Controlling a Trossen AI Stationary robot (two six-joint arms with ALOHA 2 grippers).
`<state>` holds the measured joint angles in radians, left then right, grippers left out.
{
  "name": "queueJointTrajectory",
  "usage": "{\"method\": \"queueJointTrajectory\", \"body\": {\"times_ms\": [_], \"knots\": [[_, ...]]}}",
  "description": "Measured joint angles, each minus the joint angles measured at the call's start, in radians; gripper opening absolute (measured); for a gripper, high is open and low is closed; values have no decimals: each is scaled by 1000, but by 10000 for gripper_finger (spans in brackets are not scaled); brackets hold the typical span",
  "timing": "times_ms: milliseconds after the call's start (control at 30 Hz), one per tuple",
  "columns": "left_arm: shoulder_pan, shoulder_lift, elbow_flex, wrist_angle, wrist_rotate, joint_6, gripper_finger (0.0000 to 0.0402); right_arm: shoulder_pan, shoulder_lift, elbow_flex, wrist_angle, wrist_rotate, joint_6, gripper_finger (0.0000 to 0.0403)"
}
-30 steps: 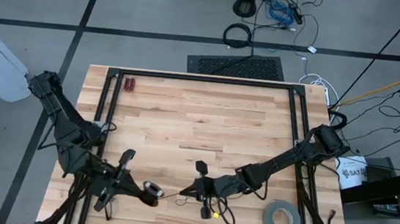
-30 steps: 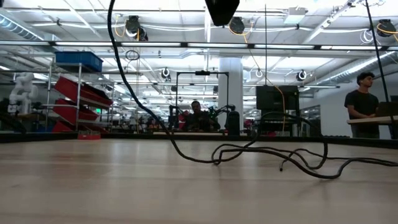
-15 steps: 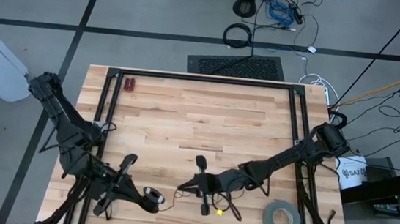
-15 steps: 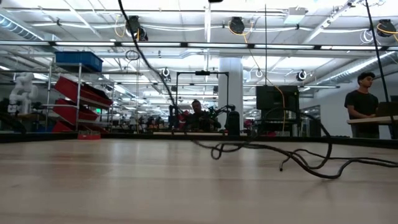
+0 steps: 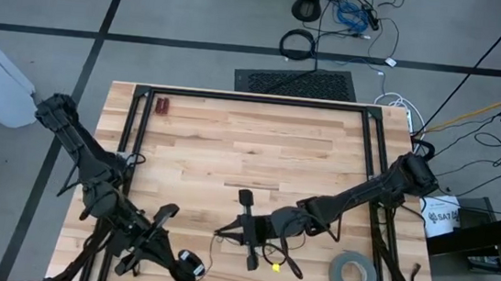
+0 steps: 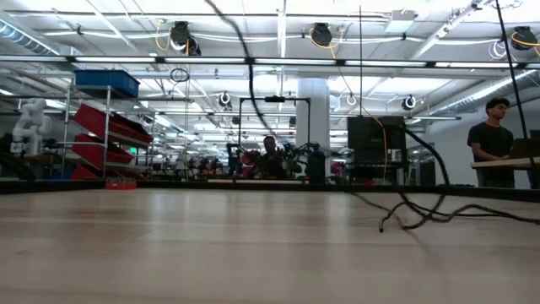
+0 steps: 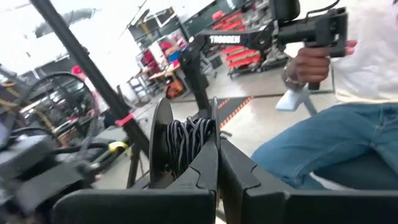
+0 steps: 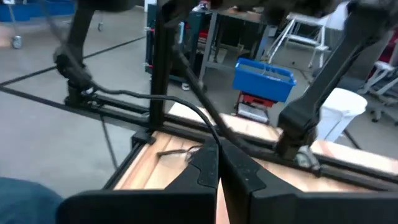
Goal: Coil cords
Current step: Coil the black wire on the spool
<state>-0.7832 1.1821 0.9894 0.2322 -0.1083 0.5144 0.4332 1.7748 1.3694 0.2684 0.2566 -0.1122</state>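
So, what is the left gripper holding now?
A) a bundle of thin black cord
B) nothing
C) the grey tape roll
A: in the left wrist view the left gripper is shut on a wound bundle of thin black cord, while the grey tape roll lies apart on the table.

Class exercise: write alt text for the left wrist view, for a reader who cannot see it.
The left gripper is shut on a spool wound with thin black cord, held up in front of the camera. Behind it a seated person in jeans holds a black handle.
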Motion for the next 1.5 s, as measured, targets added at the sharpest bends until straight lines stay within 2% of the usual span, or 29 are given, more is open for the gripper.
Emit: {"method": "queueJointTrajectory", "body": {"times_ms": [133,300,433,933,1333,1500], "knots": [[26,19,0,32,21,1,3,-20,0,60,-20,4,-13,0],[62,48,0,83,106,17,3,-29,0,96,-18,19,-40,0],[87,66,0,100,155,16,3,-26,0,99,-22,76,-57,0],[201,149,0,173,294,-73,3,-12,0,99,-53,79,-72,0],[254,161,0,67,298,-195,3,21,-55,100,-192,89,-87,0],[280,161,0,35,282,-234,3,34,-60,100,-200,89,-94,0]]}}
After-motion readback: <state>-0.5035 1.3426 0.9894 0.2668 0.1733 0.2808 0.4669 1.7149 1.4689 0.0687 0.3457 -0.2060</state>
